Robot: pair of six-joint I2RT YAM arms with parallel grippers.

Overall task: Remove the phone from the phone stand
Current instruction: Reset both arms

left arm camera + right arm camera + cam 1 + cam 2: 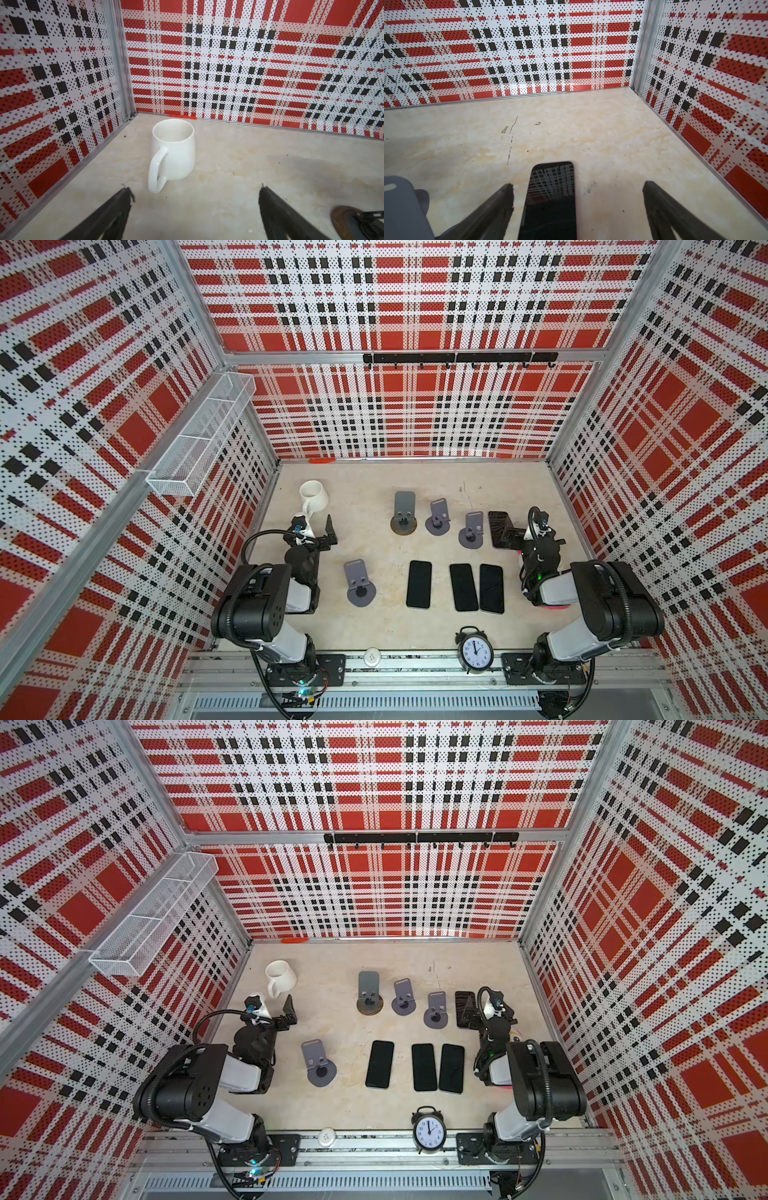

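Right wrist view shows the phone (550, 199) lying flat between the tips of the wide-open right pincer (578, 186).

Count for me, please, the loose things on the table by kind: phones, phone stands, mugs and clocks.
Phones: 4
Phone stands: 4
Mug: 1
Alarm clock, at the front edge: 1
Total: 10

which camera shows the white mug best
The left wrist view: the white mug is close, whole and upright, handle toward the camera. Both top views show it small and far; the right wrist view misses it.
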